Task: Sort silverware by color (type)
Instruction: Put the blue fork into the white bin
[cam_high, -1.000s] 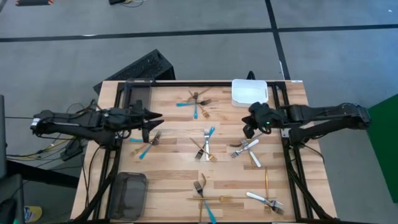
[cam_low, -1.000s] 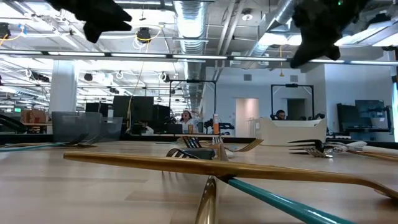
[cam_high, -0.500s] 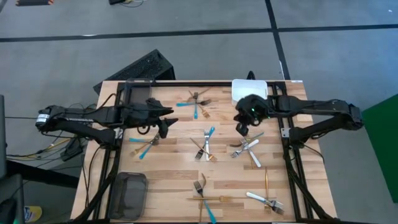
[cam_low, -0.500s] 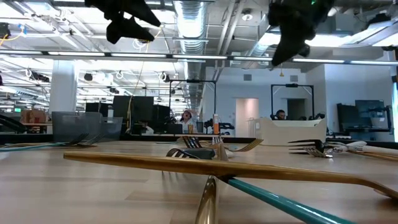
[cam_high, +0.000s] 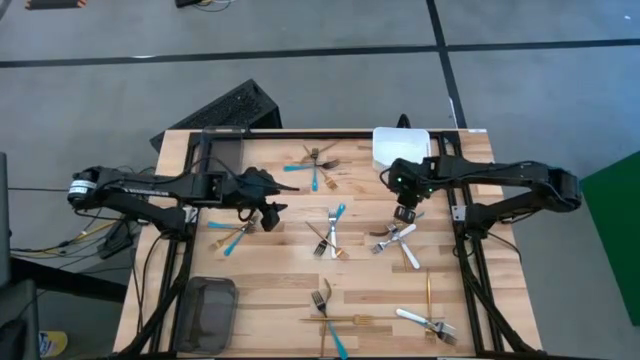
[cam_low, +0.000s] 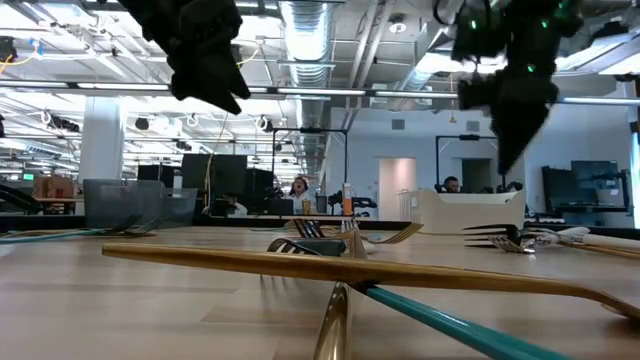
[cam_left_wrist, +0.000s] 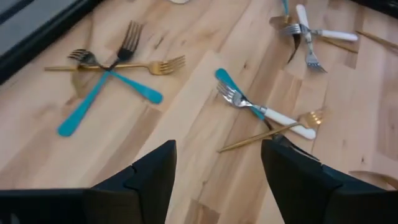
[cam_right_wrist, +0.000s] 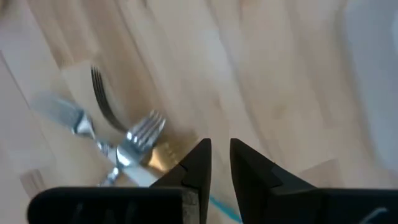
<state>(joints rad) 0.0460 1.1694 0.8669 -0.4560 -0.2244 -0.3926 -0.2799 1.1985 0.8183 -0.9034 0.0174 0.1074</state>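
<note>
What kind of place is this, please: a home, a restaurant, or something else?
Most likely a robotics lab or an open office workspace, not a kitchen. The low view shows exposed ceiling ducts and desks with monitors behind the wooden table, which stands on a grey taped floor.

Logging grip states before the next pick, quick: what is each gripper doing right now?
Left gripper: open, holding nothing, above the table.
Right gripper: fingers slightly apart, holding nothing, above a pile of forks.
</note>
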